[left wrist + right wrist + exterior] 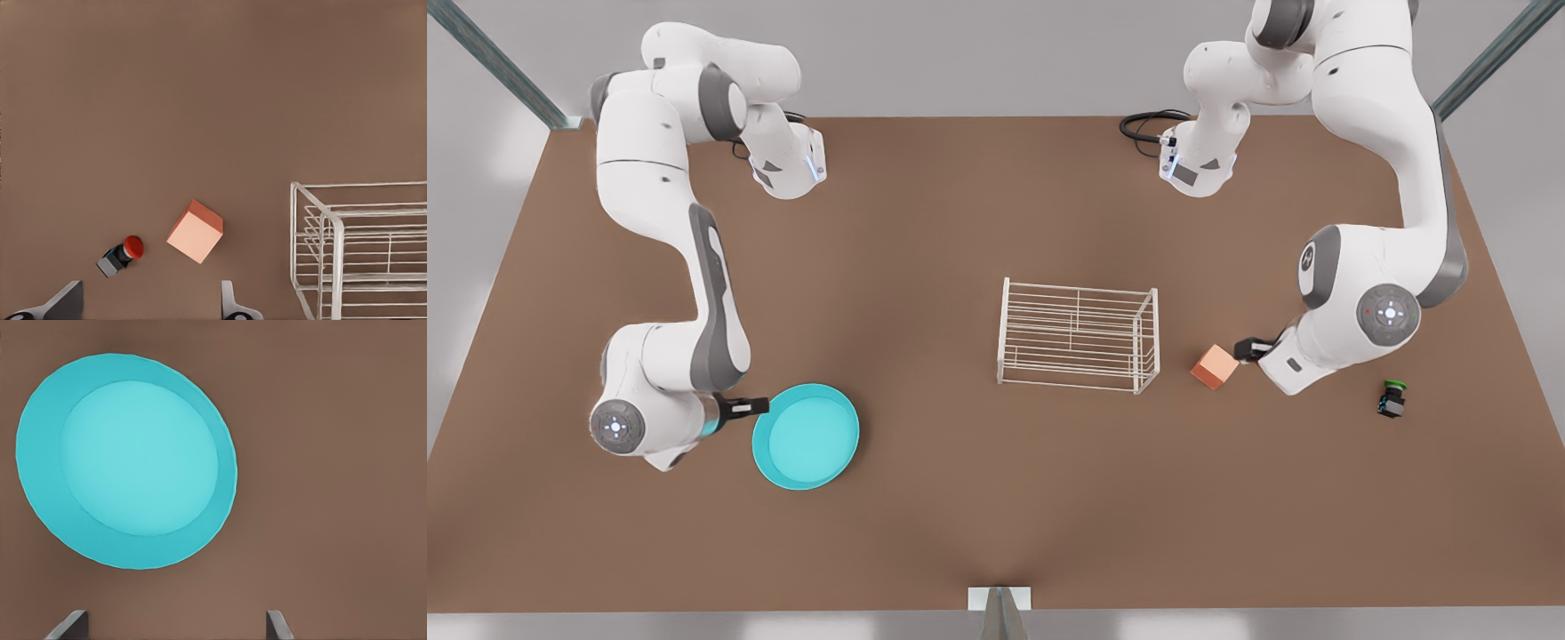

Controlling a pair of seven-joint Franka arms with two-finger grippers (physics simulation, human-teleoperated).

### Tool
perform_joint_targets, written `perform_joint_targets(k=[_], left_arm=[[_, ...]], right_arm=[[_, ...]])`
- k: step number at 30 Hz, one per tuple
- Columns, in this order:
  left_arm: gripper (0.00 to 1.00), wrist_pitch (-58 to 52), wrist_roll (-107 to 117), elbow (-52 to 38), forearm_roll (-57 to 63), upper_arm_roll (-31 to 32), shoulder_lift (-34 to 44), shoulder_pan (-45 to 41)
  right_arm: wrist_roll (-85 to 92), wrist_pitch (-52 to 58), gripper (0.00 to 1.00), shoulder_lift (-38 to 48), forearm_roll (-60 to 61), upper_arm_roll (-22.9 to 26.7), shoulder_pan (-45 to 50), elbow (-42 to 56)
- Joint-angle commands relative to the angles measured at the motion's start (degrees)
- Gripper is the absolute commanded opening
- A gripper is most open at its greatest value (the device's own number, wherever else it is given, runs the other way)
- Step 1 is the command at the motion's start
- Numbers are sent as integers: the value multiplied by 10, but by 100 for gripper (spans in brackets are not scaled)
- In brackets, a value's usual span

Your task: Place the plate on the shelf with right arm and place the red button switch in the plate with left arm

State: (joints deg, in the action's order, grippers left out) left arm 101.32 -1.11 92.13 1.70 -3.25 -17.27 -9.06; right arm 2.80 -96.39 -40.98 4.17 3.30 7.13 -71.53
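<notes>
Now your right gripper (749, 407) hangs open just beside the plate (806, 436), which lies flat on the table (960, 498), well apart from the shelf (1079, 336). Your left gripper (1249, 348) is open too, above the orange cube (1215, 366). The red switch (121, 254) lies on its side beside that cube.

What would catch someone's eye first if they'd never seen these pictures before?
Probably the turquoise plate, lying flat on the brown table at the front view's left, with the open right gripper at its rim. Next, the white wire shelf standing bare in the middle. At the front view's right, the open left gripper is beside an orange cube, with the red button switch lying close by.
</notes>
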Motion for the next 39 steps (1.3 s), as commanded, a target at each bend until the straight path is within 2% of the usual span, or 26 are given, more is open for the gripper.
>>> perform_joint_targets(k=[1,3,4,5,7,9,11,13,17,18,19,20,21,23,27,30,36,39], left_arm=[[100,56,-7,0,0,0,0,-1],[100,56,-12,0,1,2,0,-4],[100,102,-9,5,0,2,-5,-4],[100,137,-12,9,-1,3,-11,-5],[100,132,-15,22,1,4,-9,-9],[100,121,-169,53,18,1,7,-9],[100,139,-202,123,59,0,50,-7],[100,139,-267,134,62,-10,62,4],[100,229,-368,210,63,-39,73,22],[100,241,-375,227,63,-39,80,22],[100,280,-385,268,63,-43,92,22],[100,308,-405,293,64,-52,98,22],[100,318,-425,300,64,-62,97,22],[100,339,-439,323,63,-69,93,22],[100,384,-479,340,63,-84,74,33],[100,391,-498,343,63,-84,62,44],[100,415,-505,343,63,-84,11,58],[100,415,-534,347,62,-84,11,80]], right_arm=[[-40,-184,100,-33,8,-2,9,15],[-41,-187,100,-58,8,-12,9,45],[-41,-187,100,-64,10,-12,4,47],[-25,-186,100,-64,43,-13,-10,45],[105,-177,100,-65,143,-14,-48,31],[170,-179,100,-68,145,-14,-56,4],[175,-186,100,-87,138,-15,-53,0],[185,-186,100,-99,111,-14,-49,0],[273,-181,100,-124,156,-14,-86,1],[275,-181,97,-125,169,-14,-86,0],[274,-181,87,-130,175,-15,-84,-1],[269,-181,67,-130,174,-15,-84,0],[264,-182,62,-130,175,-15,-82,0],[251,-182,59,-129,171,-15,-74,1],[251,-185,37,-130,170,-15,-74,1],[254,-185,18,-131,170,-15,-75,1],[254,-174,15,-121,168,-11,-77,9],[251,-124,16,-91,153,-9,-77,17]])
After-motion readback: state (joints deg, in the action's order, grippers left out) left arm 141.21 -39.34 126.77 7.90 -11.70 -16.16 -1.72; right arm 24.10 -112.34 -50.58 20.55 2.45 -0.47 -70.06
